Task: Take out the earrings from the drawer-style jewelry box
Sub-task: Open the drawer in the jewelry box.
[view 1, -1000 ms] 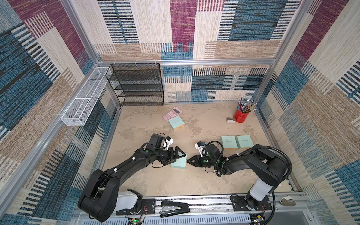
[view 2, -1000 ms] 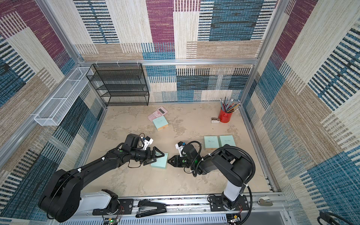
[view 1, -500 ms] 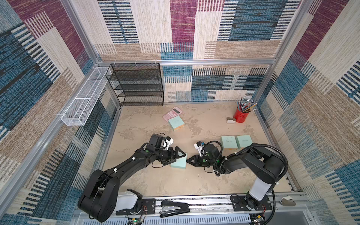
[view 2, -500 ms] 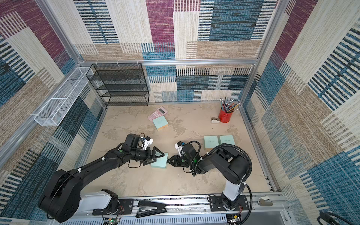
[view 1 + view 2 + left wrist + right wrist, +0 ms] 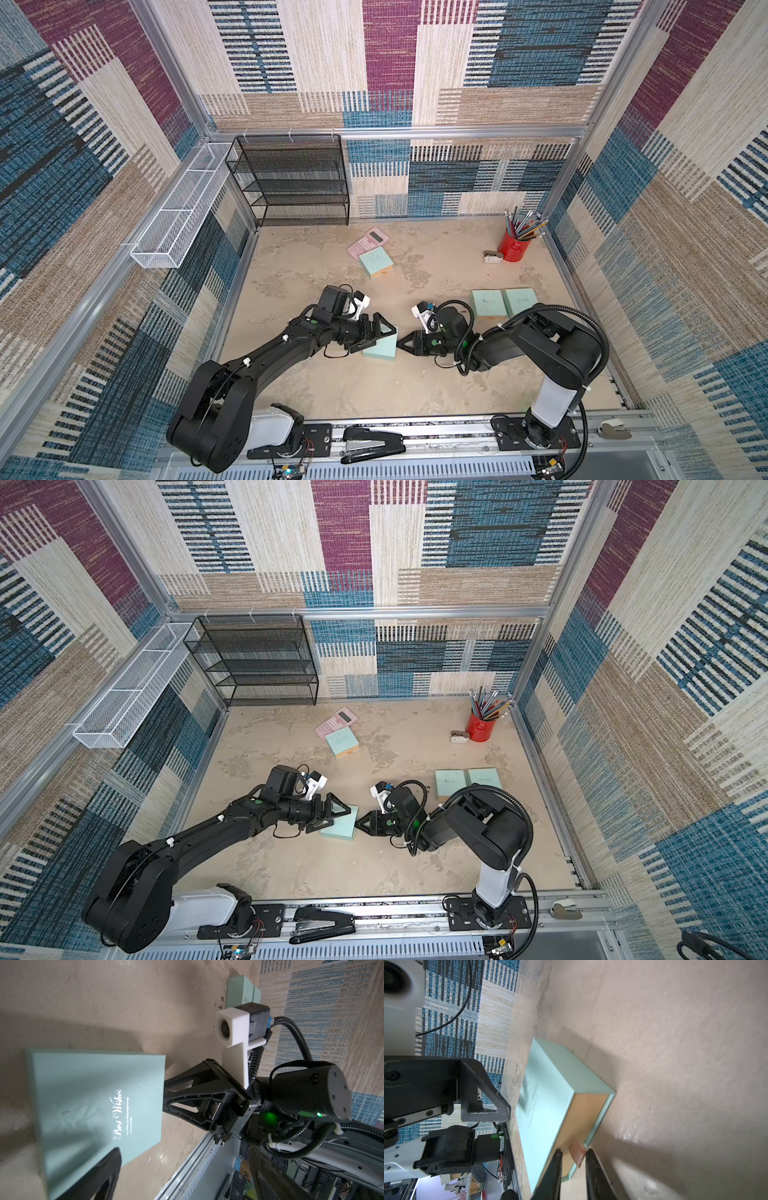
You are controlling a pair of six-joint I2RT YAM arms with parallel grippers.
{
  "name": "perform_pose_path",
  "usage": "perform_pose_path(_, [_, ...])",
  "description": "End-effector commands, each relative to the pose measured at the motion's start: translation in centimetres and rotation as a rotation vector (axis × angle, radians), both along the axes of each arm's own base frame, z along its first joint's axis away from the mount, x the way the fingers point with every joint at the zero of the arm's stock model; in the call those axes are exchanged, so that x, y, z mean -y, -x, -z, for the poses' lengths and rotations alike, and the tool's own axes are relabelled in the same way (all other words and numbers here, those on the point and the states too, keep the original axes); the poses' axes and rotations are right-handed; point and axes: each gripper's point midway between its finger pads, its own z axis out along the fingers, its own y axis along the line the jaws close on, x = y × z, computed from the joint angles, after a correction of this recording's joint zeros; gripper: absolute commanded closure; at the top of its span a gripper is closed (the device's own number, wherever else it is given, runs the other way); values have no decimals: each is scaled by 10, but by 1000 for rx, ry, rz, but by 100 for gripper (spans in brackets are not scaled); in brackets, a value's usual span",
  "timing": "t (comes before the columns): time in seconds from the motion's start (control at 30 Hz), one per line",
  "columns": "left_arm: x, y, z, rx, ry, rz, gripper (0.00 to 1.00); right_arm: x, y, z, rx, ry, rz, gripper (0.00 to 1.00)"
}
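Left gripper (image 5: 377, 336): jaws wide apart, at one end of the mint-green cardboard drawer box (image 5: 550, 1088)
Right gripper (image 5: 401, 343): jaws narrow around its pinkish pull tab (image 5: 577, 1152); grip unclear
Earrings: hidden, drawer shut

Mint-green jewelry box (image 5: 380, 348) with tan drawer front (image 5: 586, 1118), pink calculator (image 5: 368, 240), red pencil cup (image 5: 514, 250), black mesh shelf (image 5: 291, 183), white wire basket (image 5: 174, 220)

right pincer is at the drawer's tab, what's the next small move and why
Probably close the right pincer fully on the pink pull tab: in the right wrist view its fingers flank the tab with a gap left, and the tan drawer front sits inside the mint box. The left pincer, jaws wide, is at the box's opposite end.
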Motion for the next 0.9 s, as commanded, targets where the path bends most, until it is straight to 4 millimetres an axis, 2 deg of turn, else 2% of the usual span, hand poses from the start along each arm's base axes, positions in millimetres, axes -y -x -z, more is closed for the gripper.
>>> perform_pose_path(0.0, [0,1,-1,17,0,17,4,-6,-2,-11,29,-47,-17,78])
perform_pose_path(0.13, [0,1,-2,16,0,16,4,-8,-3,-12,33,-52,-20,79])
perform_pose_path(0.47, [-1,2,0,15,-4,16,4,-7,-2,-8,23,-53,-16,89])
perform_pose_path(0.67, [-2,1,2,15,-14,11,4,-4,-2,-9,25,-49,1,100])
perform_pose_path(0.87, [-8,0,7,11,-66,-4,5,1,-1,-9,27,-29,15,100])
